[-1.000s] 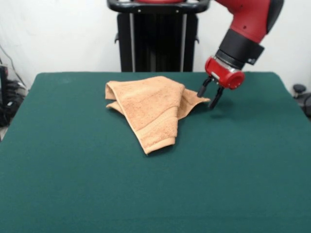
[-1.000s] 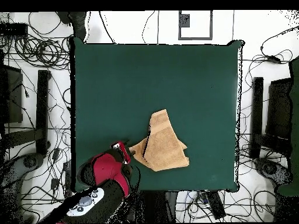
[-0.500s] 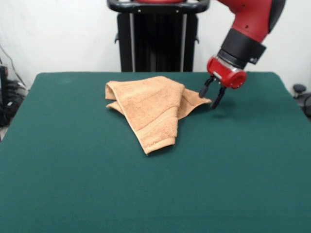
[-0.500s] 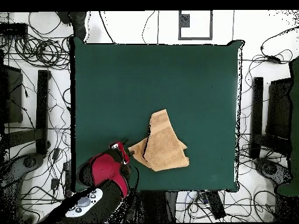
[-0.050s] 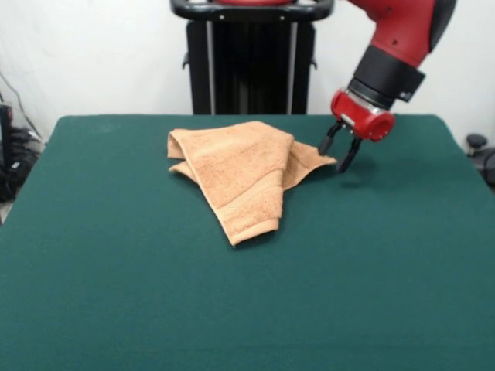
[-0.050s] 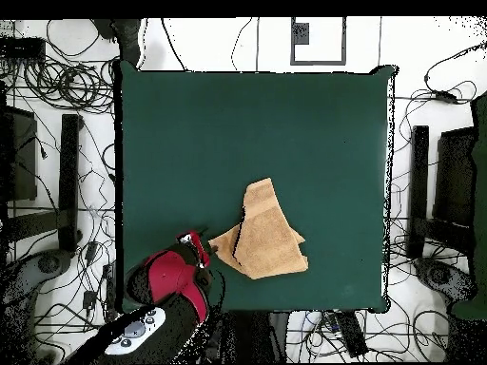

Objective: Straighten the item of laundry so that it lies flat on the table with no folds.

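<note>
The towel lies crumpled and folded over itself on the green tabletop, toward the edge nearest the robot's pedestal and roughly midway along it. Its longest fold runs from that edge out toward the middle of the tabletop, ending in a straight hem. A thin pointed corner sticks out sideways from the pile, and this corner is what the next move likely turns on: the jaws hang just beside its tip, slightly above the cloth, spread apart and holding nothing. In the overhead view the towel sits close to the red wrist, with the jaws just off the corner. To catch that tip, they would need to come down and inward.
</note>
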Robot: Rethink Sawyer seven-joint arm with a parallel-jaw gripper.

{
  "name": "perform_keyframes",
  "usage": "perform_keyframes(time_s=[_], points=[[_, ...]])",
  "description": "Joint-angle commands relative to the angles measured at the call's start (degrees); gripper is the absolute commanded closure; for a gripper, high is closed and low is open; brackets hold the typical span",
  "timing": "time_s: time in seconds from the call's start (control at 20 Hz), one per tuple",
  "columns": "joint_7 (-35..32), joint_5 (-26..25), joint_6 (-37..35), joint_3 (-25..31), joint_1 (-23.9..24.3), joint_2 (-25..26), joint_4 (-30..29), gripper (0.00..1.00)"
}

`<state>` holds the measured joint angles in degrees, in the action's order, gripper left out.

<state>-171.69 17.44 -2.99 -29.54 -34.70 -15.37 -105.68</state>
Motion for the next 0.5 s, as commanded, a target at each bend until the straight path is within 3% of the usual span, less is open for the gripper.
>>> perform_keyframes(time_s=[0.05, 0.2, 0.3, 0.5], points=[[-2.69, -1.21, 0.05, 6.46, -0.36, 1.19, 0.19, 1.0], [-2.11, -2.02, 0.7, 7.51, 0.77, 0.73, -0.17, 1.0], [-4.49, 0.17, 1.73, 4.07, -2.25, 2.53, 0.46, 1.0], [-4.54, -0.18, 2.21, 5.92, -0.65, 1.57, -0.33, 1.0]])
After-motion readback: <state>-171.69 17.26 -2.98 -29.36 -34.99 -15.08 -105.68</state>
